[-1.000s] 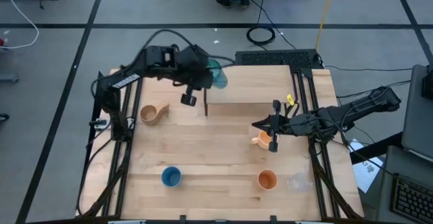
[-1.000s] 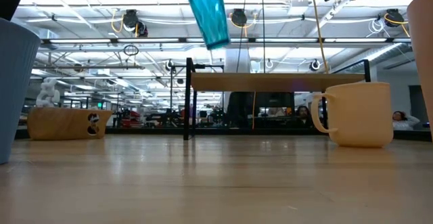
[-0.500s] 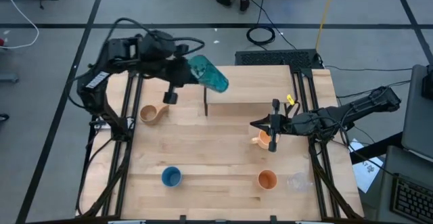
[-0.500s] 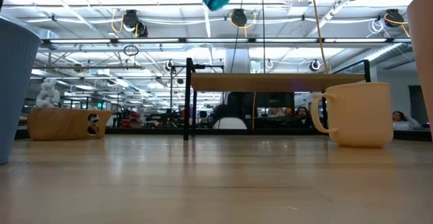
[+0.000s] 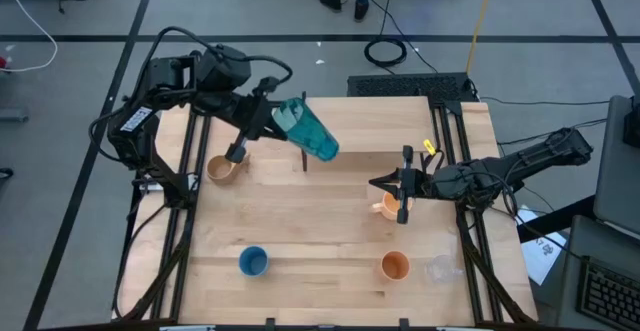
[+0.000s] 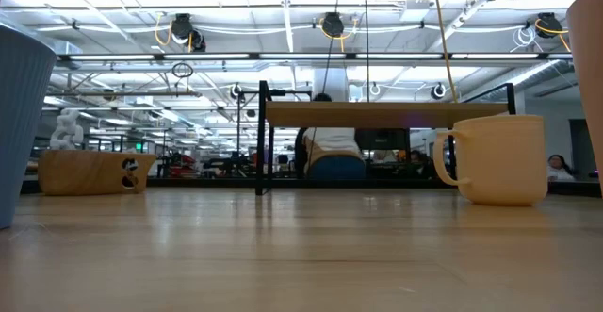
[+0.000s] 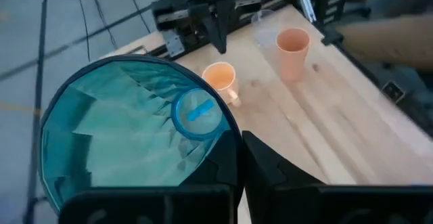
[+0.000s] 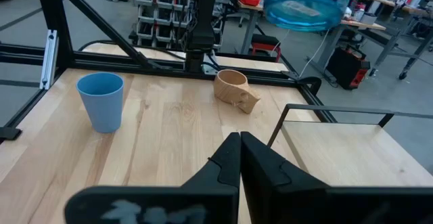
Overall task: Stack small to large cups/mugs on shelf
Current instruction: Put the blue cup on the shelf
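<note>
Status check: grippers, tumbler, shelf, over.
Left gripper shut on tumbler, held tilted above the shelf's left end. Right gripper shut, empty, over orange mug. Shelf top bare.

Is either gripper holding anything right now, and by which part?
The left gripper holds the teal tumbler by its rim, tilted in the air. The right gripper is shut on nothing.
</note>
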`<state>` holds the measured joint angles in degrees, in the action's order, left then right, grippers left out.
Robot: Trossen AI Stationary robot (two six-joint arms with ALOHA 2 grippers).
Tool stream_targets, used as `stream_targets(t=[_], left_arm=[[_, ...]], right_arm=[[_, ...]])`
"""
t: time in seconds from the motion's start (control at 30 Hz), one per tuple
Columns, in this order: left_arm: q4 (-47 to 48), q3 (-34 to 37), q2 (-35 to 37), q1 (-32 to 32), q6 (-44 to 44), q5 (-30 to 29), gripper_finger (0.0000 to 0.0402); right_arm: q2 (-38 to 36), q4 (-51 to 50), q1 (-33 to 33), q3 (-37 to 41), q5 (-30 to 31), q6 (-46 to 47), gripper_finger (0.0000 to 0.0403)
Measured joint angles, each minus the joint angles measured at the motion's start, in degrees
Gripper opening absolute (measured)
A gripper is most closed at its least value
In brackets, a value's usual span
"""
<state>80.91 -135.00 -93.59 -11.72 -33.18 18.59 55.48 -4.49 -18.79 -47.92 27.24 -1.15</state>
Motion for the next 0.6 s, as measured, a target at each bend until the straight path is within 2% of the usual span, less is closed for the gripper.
stream_targets(t=[0.6], left_arm=[[2.96, 0.0, -0.02, 2.4, -37.04, -0.22, 0.0006]], right_arm=[[0.0, 0.88, 0.09, 0.0, -0.01, -0.43, 0.0]])
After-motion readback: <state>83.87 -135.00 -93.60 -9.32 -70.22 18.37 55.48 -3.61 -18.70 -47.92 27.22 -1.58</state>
